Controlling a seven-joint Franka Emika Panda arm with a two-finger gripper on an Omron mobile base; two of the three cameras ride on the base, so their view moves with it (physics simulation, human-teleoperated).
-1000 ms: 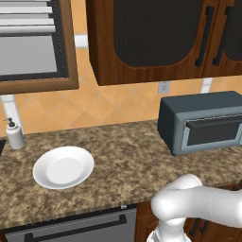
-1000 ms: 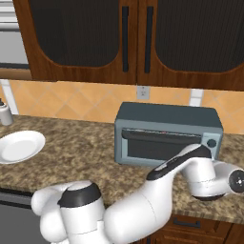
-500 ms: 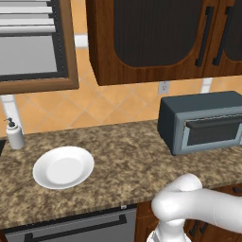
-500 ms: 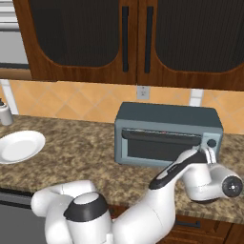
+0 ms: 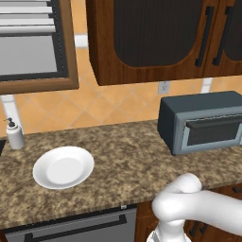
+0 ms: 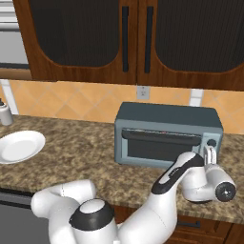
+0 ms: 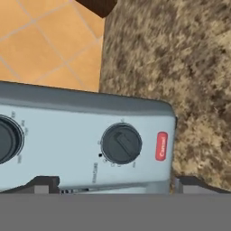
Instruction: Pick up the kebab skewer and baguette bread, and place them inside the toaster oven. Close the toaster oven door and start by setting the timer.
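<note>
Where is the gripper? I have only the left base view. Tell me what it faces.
Observer: The gripper is at the right end of the toaster oven, in front of its control panel.
Operator: Report what the hand view has ahead.
Observer: A dark round knob lies centred ahead, with a red label beside it.
Operator: Give me the jaws.
Observer: They stand wide open, with nothing between them.
</note>
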